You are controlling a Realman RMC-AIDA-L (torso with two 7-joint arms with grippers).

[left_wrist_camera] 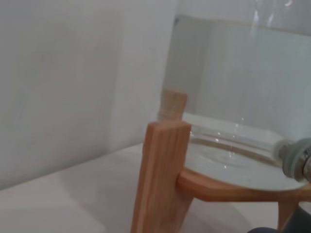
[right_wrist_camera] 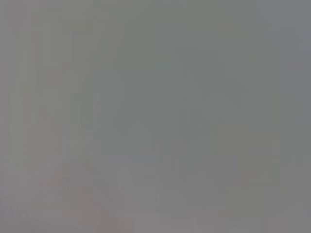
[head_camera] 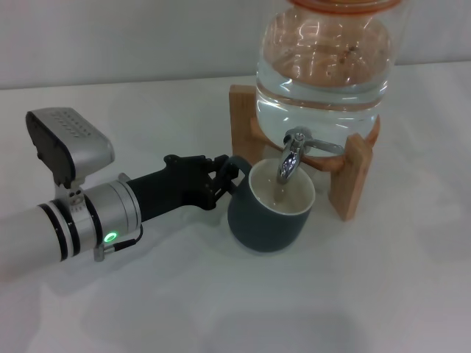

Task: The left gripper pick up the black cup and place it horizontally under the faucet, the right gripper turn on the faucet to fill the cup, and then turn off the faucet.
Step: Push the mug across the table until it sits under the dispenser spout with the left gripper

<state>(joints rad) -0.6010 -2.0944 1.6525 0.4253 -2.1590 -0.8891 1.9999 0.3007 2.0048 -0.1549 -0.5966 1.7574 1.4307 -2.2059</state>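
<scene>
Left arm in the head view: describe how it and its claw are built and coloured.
The left arm is a silver-and-white cylinder with black bands, a glowing green light and a thin dark cable near it. A grey camera box with a black face sits on top. Its left claw is black and two-fingered.

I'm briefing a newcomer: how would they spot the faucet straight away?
Find the big glass water jar on its wooden stand. Low on its front, the faucet sticks out above the black cup. It is the only shiny chrome part.
</scene>
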